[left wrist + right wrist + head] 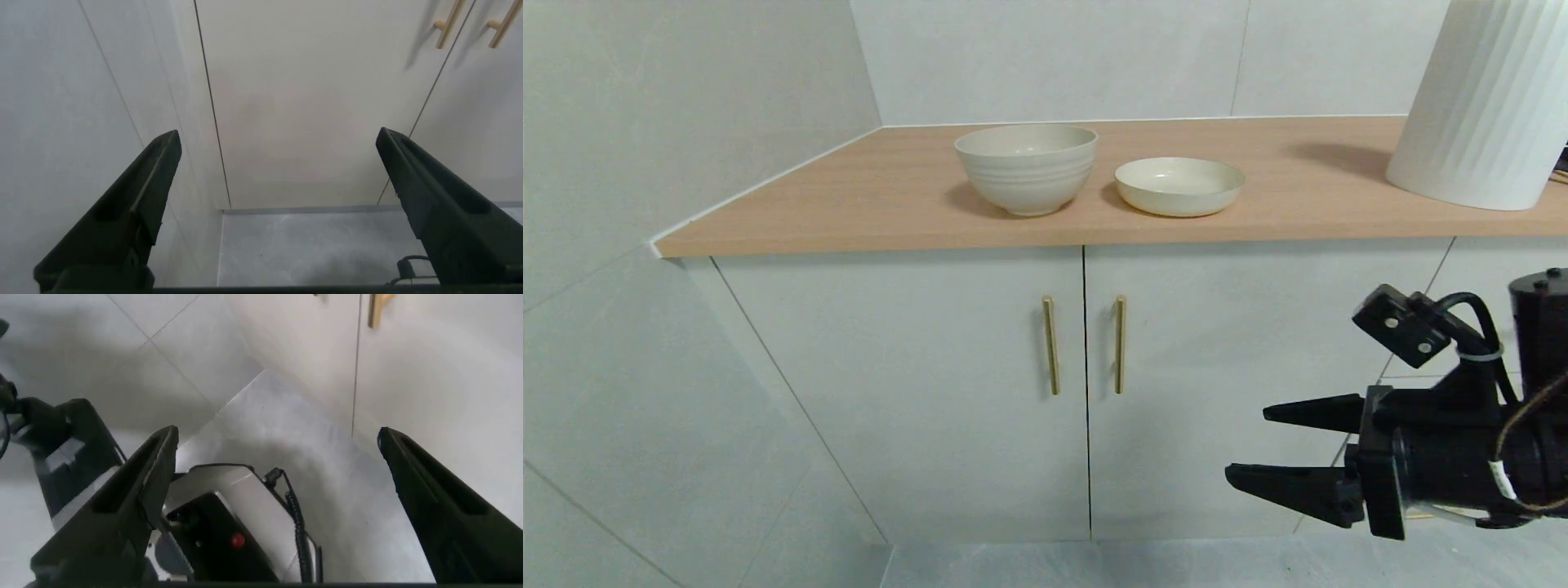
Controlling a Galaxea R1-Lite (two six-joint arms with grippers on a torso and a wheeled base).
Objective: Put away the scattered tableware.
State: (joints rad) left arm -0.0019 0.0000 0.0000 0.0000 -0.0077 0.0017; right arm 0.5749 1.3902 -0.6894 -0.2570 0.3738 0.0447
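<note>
Cream ribbed bowl [1026,167], shallow dish [1179,185]

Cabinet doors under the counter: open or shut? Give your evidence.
Shut. Both cabinet doors sit flush, their gold handles flanking one thin seam.

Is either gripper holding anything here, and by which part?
Nothing is held: left gripper and right gripper are open and empty; the bowl and plate sit on the countertop.

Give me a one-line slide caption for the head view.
Deep bowl and shallow dish side by side on the wooden counter above shut cabinet doors; right tool open below.
</note>
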